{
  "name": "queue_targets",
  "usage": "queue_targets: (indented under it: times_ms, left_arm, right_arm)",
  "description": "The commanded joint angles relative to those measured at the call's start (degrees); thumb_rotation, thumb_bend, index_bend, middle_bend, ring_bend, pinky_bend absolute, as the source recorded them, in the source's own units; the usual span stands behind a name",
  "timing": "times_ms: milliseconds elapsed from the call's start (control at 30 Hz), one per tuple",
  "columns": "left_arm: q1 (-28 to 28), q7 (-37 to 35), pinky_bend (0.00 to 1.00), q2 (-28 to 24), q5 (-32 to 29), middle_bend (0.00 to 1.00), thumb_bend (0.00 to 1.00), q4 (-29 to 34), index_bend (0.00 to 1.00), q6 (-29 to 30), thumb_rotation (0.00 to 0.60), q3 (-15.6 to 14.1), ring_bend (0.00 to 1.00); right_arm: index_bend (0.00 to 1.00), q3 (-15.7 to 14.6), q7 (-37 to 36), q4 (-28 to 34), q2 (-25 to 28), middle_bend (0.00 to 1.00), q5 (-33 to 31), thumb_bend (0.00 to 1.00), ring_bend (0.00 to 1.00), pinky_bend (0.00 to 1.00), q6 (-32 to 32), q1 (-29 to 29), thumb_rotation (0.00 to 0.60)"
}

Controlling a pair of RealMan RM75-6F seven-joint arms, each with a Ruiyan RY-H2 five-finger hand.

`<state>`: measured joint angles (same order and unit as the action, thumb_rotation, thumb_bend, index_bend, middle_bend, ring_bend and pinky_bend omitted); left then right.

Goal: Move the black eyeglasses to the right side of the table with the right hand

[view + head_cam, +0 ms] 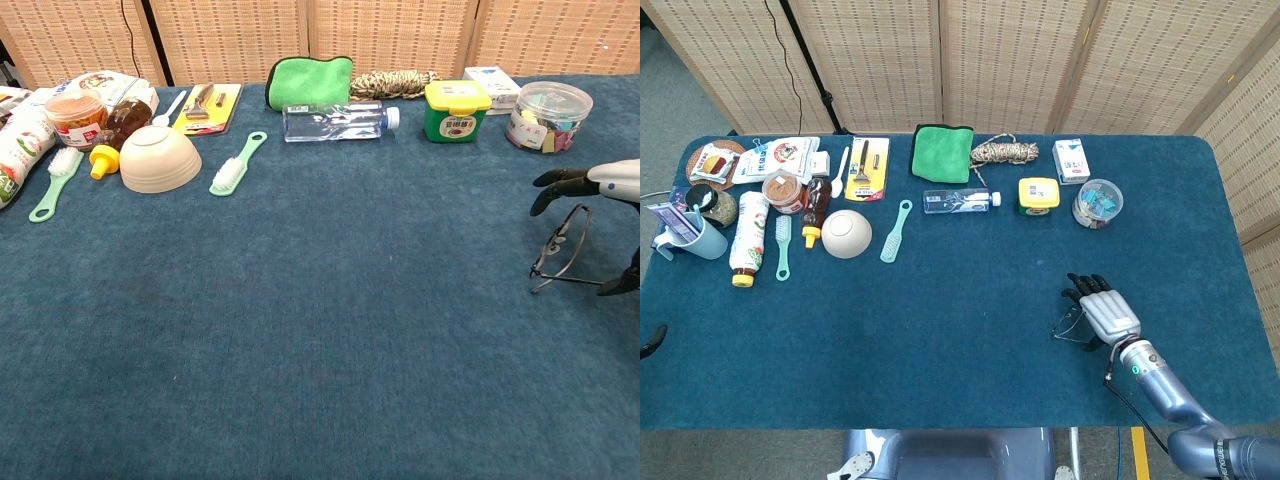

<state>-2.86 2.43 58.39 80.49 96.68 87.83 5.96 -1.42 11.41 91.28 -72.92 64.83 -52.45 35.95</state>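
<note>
- The black eyeglasses (pixel 1070 325) (pixel 558 247) lie on the blue table (pixel 960 300), toward the near right part.
- The right hand (pixel 1102 312) (pixel 590 185) is right over the glasses, palm down.
- Its dark fingers (pixel 552 183) reach out over the far edge of the frame and curl down a little. The thumb tip (pixel 620 285) points down on the near side of the glasses.
- I cannot tell if the fingers are squeezing the glasses or only staying close above them.
- The left hand (pixel 650 343) is just a dark bit at the left edge of the head view, too little to tell how its fingers are.
- Far from the glasses, along the back, are a clear tub (pixel 1097 203), a yellow-lidded jar (pixel 1038 195) and a water bottle (pixel 960 201).
</note>
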Motion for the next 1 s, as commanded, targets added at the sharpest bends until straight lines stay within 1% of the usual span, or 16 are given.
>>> queue_targets:
  times_ms: [33,300,1000]
  left_arm:
    - [0.01,0.02,0.0,0.02,-0.01,0.0,0.24,0.02,0.05,0.0,0.569,-0.01,0.0]
    - [0.07,-0.17,0.0,0.1,-0.08,0.0,0.24,-0.11,0.05,-0.06,0.572,-0.12,0.0]
    - [0.03,-0.44,0.0,0.13,-0.11,0.0,0.24,-0.15,0.05,-0.19,0.57,-0.17,0.0]
  right_arm:
    - [0.19,0.13,0.11,-0.07,-0.1,0.0,0.07,0.02,0.0,0.0,-0.31,-0.36,0.6]
    - [0.2,-0.05,0.92,0.07,-0.33,0.0,0.26,0.02,0.0,0.0,-0.86,-1.81,0.6]
    - [0.36,1.53,2.75,-2.47,-2.21,0.01,0.39,0.02,0.0,0.0,-0.93,-3.37,0.6]
